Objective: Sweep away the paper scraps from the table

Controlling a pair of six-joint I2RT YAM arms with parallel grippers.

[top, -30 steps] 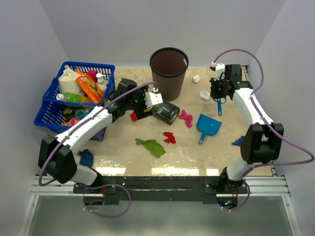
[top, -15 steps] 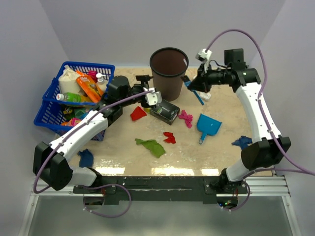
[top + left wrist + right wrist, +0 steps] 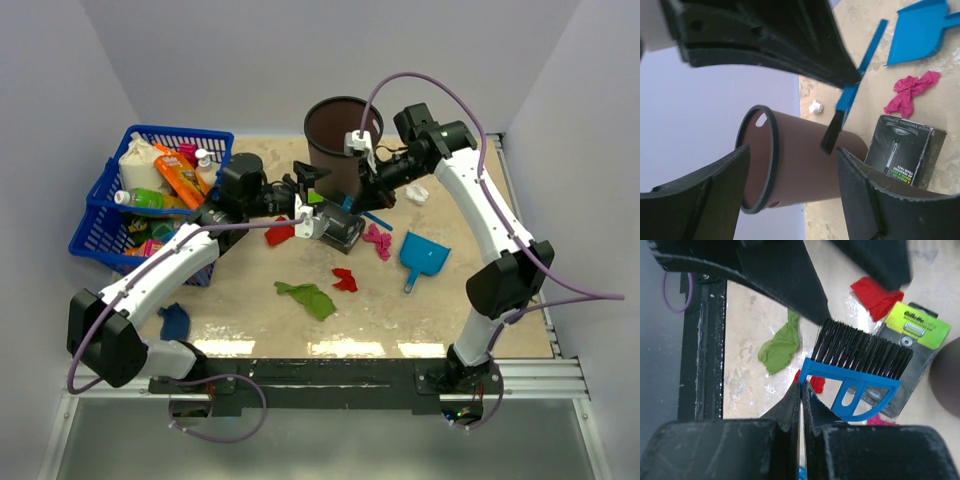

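**While clamped on a blue brush (image 3: 378, 217): R gripper (image 3: 372, 198) beside black-and-lime box (image 3: 336, 228), paper scraps (image 3: 344, 281) loose on table (image 3: 450, 315)**

Top view, centre frame: R gripper's fingers pressed tight together on the brush handle, bristles pointing away from them, near the box's upper-right corner. Whether bristles touch the table: they don't. In R wrist view, same brush filling mid-frame, lime box label behind it.

L gripper (image 3: 303, 196) just left of the R one, jaws apart, grasping nothing. Btwn its fingers (image 3: 695, 200) in L wrist view, the brush and the brown bin (image 3: 805, 160), upper centre in top view.

Scraps all lying on the table:
- red scrap (image 3: 280, 232) just left of box
- pink scrap (image 3: 377, 241) just right of box
- second red scrap (image 3: 344, 280) & green scrap (image 3: 308, 297) below centre
- white scrap (image 3: 417, 193) right of bin

Blue dustpan (image 3: 425, 255) right of centre, flat on table, apart from brush. Blue basket (image 3: 175, 132) w/ bottles & packs, upper left.
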